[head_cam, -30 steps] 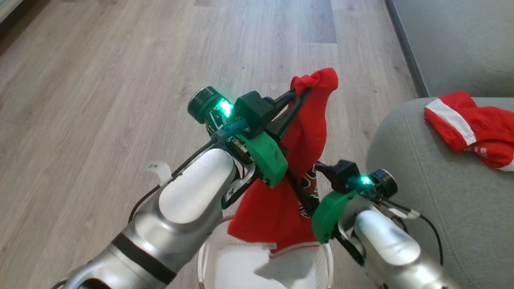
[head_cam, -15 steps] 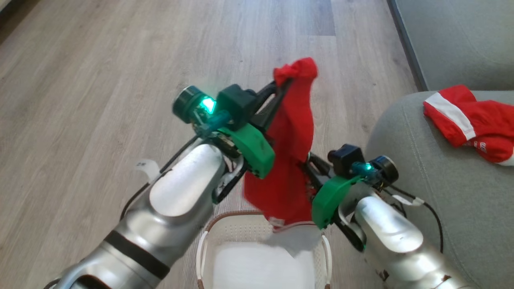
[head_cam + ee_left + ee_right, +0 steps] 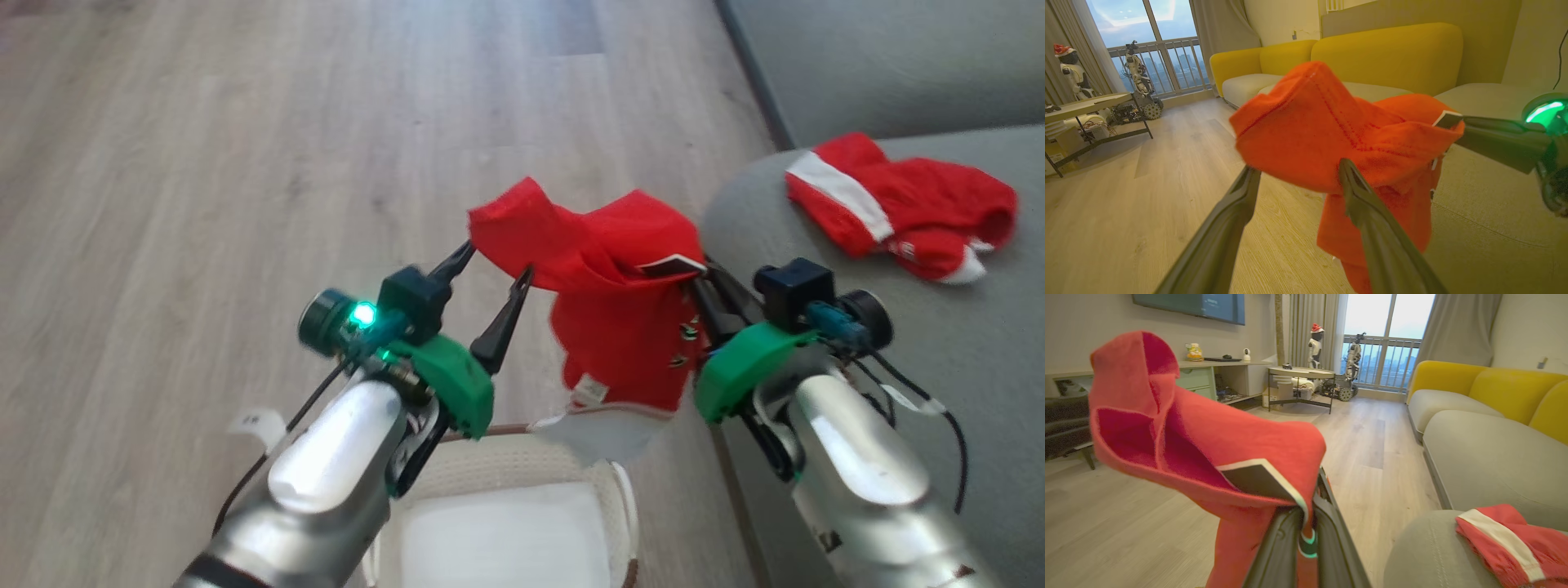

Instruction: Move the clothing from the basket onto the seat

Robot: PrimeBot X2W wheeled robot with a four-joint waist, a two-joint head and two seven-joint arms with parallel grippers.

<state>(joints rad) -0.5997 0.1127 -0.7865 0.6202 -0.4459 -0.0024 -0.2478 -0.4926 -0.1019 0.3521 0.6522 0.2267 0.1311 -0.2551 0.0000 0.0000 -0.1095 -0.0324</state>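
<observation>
The red jersey [image 3: 620, 310] hangs in the air between my two grippers, above the far rim of the basket [image 3: 506, 453]. My right gripper [image 3: 702, 273] is shut on its collar edge, as the right wrist view confirms at the right gripper [image 3: 1312, 494] with the jersey [image 3: 1208, 449] spreading leftward. My left gripper [image 3: 498, 261] stands open, and the jersey's free corner [image 3: 1306, 122] droops just past the left gripper [image 3: 1298, 166]. Red shorts [image 3: 898, 204] with a white stripe lie on the grey-green seat [image 3: 898, 392] at the right.
A flat white liner sheet [image 3: 498, 539] lies in the basket bottom. Wood floor [image 3: 245, 163] stretches left and ahead. A yellow-backed sofa [image 3: 1388, 53] runs along the wall, and a low table [image 3: 1300, 371] with small robots stands far off.
My left gripper has opened and let go of the jersey. My right gripper has shut on it and now carries it. The head camera has swung, bringing the seat further into view.
</observation>
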